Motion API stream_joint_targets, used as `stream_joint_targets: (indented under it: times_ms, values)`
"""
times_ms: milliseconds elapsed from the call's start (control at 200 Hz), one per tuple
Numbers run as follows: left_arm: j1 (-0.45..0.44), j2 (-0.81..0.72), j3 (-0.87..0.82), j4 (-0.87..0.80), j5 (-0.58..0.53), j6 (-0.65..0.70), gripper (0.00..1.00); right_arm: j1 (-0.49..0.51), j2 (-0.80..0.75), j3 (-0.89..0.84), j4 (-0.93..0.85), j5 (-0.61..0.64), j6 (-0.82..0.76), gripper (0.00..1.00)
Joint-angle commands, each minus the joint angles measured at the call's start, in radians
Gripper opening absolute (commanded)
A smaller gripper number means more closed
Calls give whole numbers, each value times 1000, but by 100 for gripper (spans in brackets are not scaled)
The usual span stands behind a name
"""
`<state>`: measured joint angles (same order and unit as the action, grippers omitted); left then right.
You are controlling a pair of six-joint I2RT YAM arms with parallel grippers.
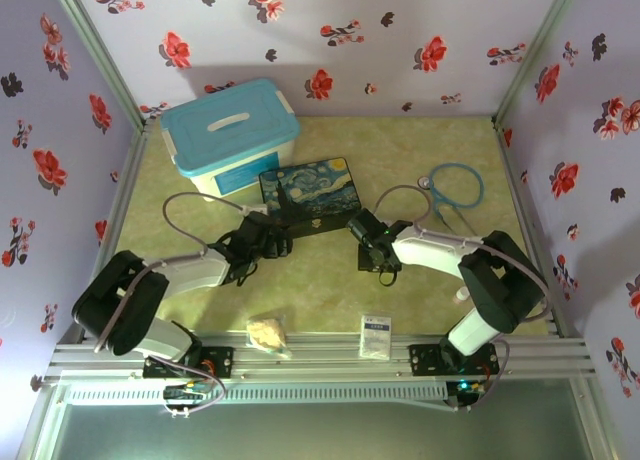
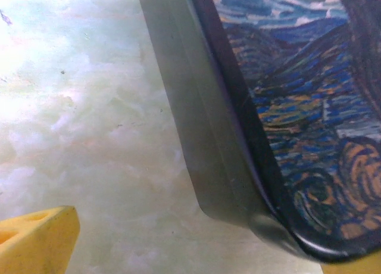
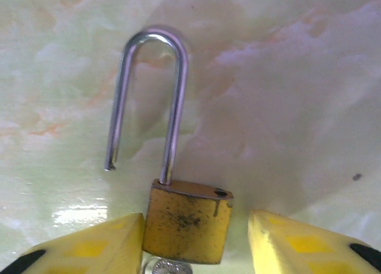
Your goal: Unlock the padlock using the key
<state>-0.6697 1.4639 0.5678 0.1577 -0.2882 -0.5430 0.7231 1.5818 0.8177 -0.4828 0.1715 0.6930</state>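
Note:
The brass padlock [image 3: 187, 226] lies on the pale marbled tabletop. Its silver shackle [image 3: 152, 101] is raised, with one leg free of the body. A small silvery round piece, apparently the key [image 3: 169, 267], shows at the body's bottom edge. My right gripper [image 3: 195, 217] straddles the padlock body: the left finger [image 3: 101, 244] touches it and the right finger [image 3: 297, 244] stands apart, so the gripper is open. My left gripper [image 2: 199, 241] is open at the front-left corner of the painted tin box [image 2: 297, 119]. In the top view the left gripper [image 1: 265, 242] and the right gripper [image 1: 365, 230] flank the box's front.
The painted tin box [image 1: 310, 195] sits mid-table, with a blue-lidded white storage bin [image 1: 230, 135] behind it to the left. A blue stethoscope [image 1: 455, 190] lies at the back right. A crumpled beige packet [image 1: 267, 333] and a small white packet [image 1: 376, 335] rest near the front rail.

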Motion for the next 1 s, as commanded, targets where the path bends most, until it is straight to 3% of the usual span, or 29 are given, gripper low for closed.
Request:
stream_joint_targets:
  times_ms: [0, 155, 415, 525, 615, 835, 850, 905, 995]
  values:
    - [9, 36, 34, 34, -39, 1, 97, -15, 16, 4, 24, 18, -35, 44]
    - [38, 67, 34, 63, -46, -17, 95, -42, 9, -8, 14, 42, -70, 30]
    - [52, 33, 31, 36, -42, -8, 95, -89, -27, -40, 11, 34, -87, 33]
    - [53, -19, 7, 17, -21, -8, 98, -104, -31, -40, -4, 36, -101, 40]
    - [51, -72, -3, -25, -13, -6, 100, -107, -51, -43, 3, 16, -118, 52]
    - [56, -304, -60, -131, -6, 19, 100, -112, -221, -14, 3, 40, -174, 70]
    - [57, -325, -61, -143, -12, 28, 100, -115, -236, -11, 2, 50, -181, 73]
    - [71, -396, -60, -192, -51, 58, 100, -134, -289, 5, 3, 104, -208, 97]
    - [109, -488, -71, -227, -114, 154, 100, -217, -359, 12, 34, 196, -246, 99]
